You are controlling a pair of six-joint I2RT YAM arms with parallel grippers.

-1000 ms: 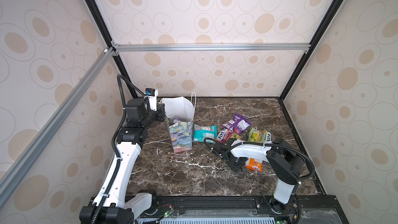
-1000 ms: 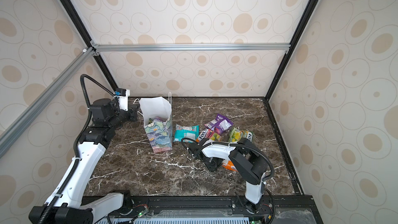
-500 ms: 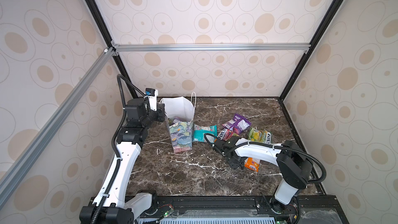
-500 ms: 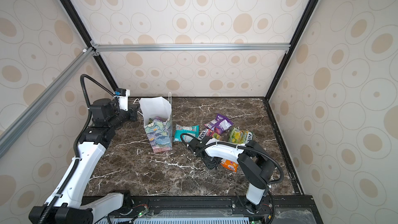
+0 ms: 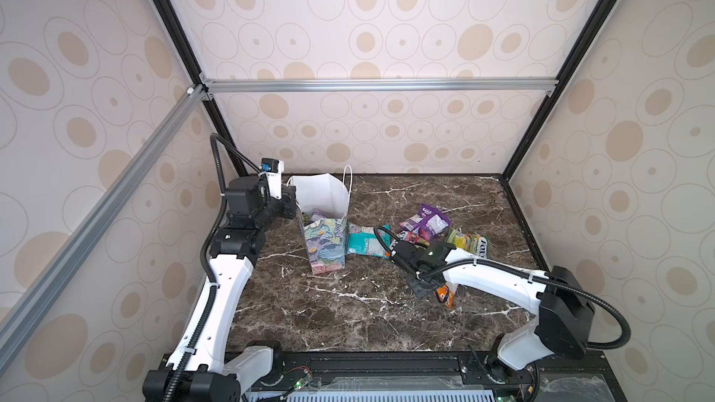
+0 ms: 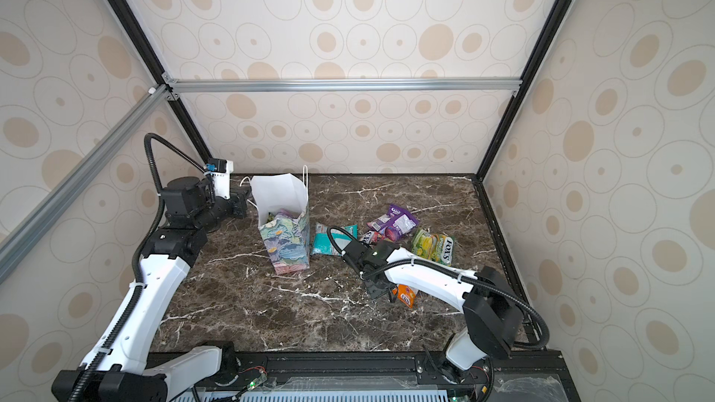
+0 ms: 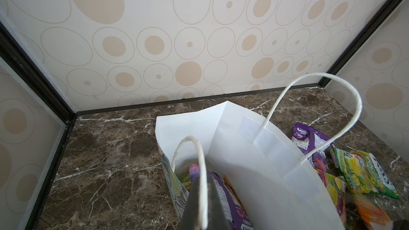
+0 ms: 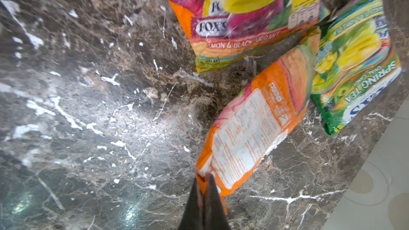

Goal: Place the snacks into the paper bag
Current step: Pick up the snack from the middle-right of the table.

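Orange snack packet (image 8: 250,127): pinched at one corner seam by the right gripper (image 8: 202,186), fingers (image 8: 212,204) closed tight on the plastic. It hangs slantwise from them at the near right of the bench (image 5: 348,315), well apart from the paper bag (image 5: 325,241). Change over the last second: the right arm's elbow swings out toward the right wall, and the packet, which lay flat, now stands on edge in both top views and has shifted slightly toward the bag. Whether its far end is clear of the bench, cannot tell. Left gripper (image 7: 199,206) is unmoved, fingers closed at the bag's left rim, the white cord handle (image 7: 200,169) running over them; the bag stands upright, mouth open. Inside it a purple packet (image 7: 223,195) and other wrappers show. Outside it lie a teal packet (image 5: 365,241) just beside the bag, a second purple packet (image 5: 425,220), a green packet (image 8: 358,67) and a fruit-print packet (image 8: 241,18). Judgement: grasp made, lift just starting; task roughly part-way, with five packets counted outside the bag including the held one. A corner pinch on crinkly film may slip or swing in transit.
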